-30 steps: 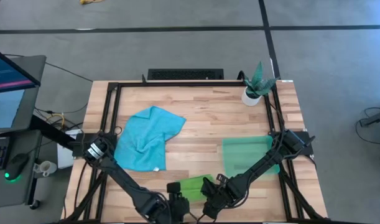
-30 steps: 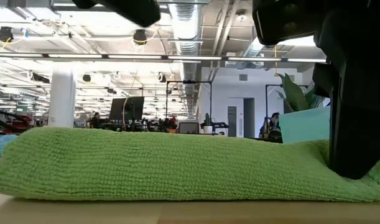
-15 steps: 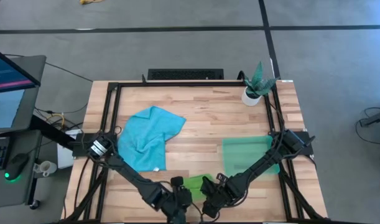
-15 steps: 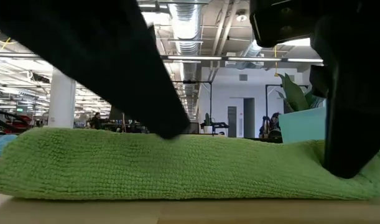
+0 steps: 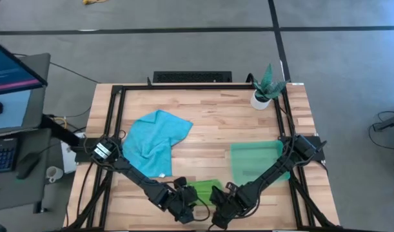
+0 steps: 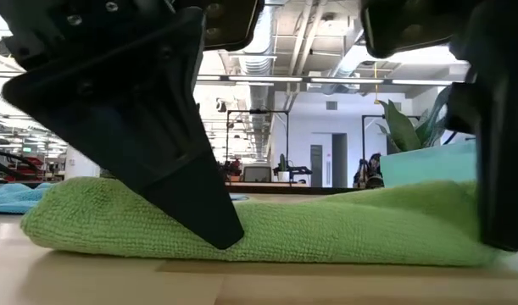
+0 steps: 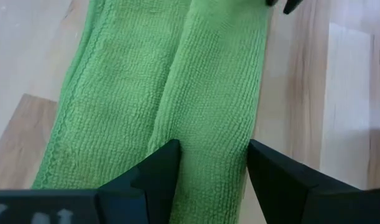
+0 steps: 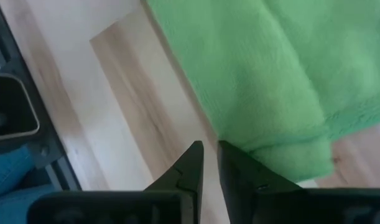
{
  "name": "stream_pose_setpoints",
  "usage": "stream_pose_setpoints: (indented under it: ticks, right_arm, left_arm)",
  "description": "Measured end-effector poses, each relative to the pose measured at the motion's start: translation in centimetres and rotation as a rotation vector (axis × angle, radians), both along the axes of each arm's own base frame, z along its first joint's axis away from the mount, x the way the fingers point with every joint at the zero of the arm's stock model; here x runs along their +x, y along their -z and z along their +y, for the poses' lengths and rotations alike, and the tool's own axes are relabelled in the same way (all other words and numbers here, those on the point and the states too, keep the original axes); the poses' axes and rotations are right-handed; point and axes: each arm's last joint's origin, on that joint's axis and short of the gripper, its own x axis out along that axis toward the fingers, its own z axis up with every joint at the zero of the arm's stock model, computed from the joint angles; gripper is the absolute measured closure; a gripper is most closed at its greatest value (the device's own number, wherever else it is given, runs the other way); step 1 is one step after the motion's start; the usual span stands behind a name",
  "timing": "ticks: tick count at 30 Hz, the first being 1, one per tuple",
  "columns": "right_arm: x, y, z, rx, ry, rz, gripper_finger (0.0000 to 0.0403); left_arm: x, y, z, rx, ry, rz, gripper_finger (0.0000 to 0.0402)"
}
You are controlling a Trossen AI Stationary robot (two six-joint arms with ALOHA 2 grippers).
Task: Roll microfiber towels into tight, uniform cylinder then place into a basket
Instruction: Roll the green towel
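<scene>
The lime green towel (image 5: 203, 190) lies near the table's front edge, folded into a long strip with a rolled ridge (image 7: 208, 93). My left gripper (image 7: 208, 163) is open and comes down on its left end, a finger on each side of that ridge. My right gripper (image 8: 210, 155) is shut and stands on the towel's right end (image 6: 445, 220). The turquoise towel (image 5: 151, 145) lies crumpled at the left middle of the table. The green basket (image 5: 258, 161) stands on the right, with no gripper on it. My left gripper straddles the rolled ridge of the green towel near its left end, slanting down from above. One fingertip (image 7: 168, 152) sits in the crease between two folds, the other (image 7: 258, 155) at the ridge's outer edge beside bare wood. The towel lies flat on the table. My right gripper presses its shut fingers (image 6: 504, 186) down on the towel's right end, close to the end's edge (image 8: 264, 155). It points steeply down from above. That end stays on the table.
A small white plant pot (image 5: 261, 96) stands at the far right corner. A black frame (image 5: 116, 116) runs around the table top. Bare wood lies between the two towels and behind the green one.
My left gripper has come down from above and from the table's near edge onto the green towel's left end, rolling its wrist a little, still open. The towel's left end has shifted slightly toward the right. My right gripper has kept still.
</scene>
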Motion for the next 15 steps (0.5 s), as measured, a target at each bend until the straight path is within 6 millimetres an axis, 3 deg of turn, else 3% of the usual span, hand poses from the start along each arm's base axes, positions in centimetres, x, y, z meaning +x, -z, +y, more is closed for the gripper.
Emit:
stream_pose_setpoints:
  ticks: [11,15]
  right_arm:
    - [0.1,0.0,-0.1,0.019,-0.045,0.023,0.0274]
    - [-0.3,-1.2,-0.1,0.021,-0.091,0.013,0.0259]
  left_arm:
    - [-0.1,0.1,-0.2,0.014,0.034,-0.001,0.0219]
    - [-0.1,0.2,-0.2,0.011,0.036,0.002,0.0219]
